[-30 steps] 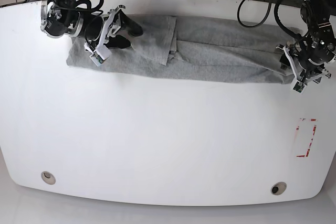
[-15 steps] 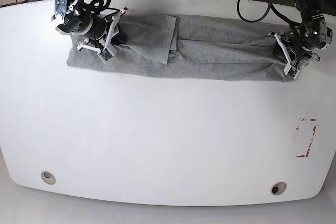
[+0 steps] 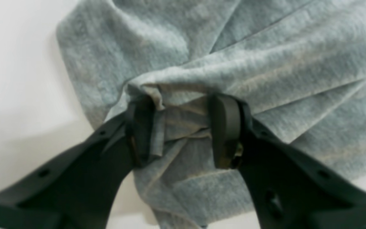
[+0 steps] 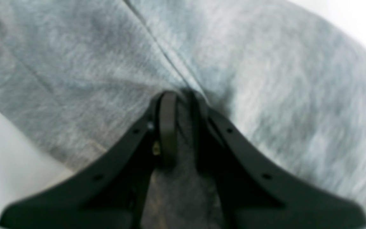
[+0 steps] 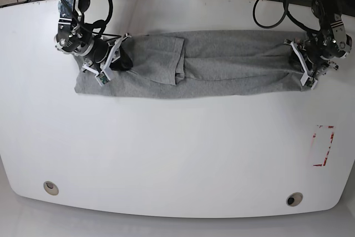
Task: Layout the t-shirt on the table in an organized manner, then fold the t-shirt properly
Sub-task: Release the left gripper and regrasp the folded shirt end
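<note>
Base view: the t-shirt point(image 5: 222, 65) lies as a long band across the far half of the table point(image 5: 166, 148), one gripper at each end; grip detail is unreadable here.

Left wrist view: the left gripper point(image 3: 183, 127) pinches a bunched fold, jaws partly apart.

Right wrist view, blurred: the right gripper point(image 4: 181, 127) appears nearly closed on a seam ridge.

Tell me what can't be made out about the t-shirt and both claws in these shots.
- Base view: the lettering near the collar of the t-shirt is not visible in the folds.
- Right wrist view: the cloth is motion-blurred around the right claw; the pinched layers are unclear.
- Base view: the left claw is too small to judge.
</note>
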Available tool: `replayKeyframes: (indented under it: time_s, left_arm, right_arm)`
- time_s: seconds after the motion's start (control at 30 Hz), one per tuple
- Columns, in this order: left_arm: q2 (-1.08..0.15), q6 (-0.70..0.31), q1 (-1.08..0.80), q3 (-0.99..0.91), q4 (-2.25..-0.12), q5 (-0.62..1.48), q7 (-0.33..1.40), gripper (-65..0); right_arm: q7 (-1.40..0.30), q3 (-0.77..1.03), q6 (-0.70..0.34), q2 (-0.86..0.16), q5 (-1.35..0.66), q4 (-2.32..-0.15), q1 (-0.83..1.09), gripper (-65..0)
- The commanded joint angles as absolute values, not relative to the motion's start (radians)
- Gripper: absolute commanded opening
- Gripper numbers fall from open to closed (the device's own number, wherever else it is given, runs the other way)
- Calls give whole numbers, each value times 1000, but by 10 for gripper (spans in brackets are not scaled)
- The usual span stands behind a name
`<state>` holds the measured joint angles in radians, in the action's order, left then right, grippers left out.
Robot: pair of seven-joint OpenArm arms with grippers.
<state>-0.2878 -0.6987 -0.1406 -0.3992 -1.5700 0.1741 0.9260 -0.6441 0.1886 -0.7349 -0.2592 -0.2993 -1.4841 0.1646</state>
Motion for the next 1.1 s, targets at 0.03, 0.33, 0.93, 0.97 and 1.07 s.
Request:
replayKeyframes:
  time_s: [0.03,0.33,0.93,0.97,1.07]
  left_arm:
    - [-300,-698,-117,-412,-1618,191,917,-382]
    - [-306,-698,-47,-541,-1710,332,1063,-236]
    - [-412,-698,-30,-727,-1356,714,1161,-172]
    - [-412,-698,-30,-727,-1353,717,1161,-172]
    - [-410,-698,-27,-690,-1348,719,1161,-172]
  right_arm:
    - [-757,191,-698,-283,-193,-1458,163,-563]
    - [-757,193,-698,-285,-193,-1492,173,-563]
    - [-757,188,-698,-275,-194,-1504,180,-563]
    - [-757,188,-698,-275,-194,-1504,180,-563]
    - [-757,188,-698,-275,-194,-1504,180,-563]
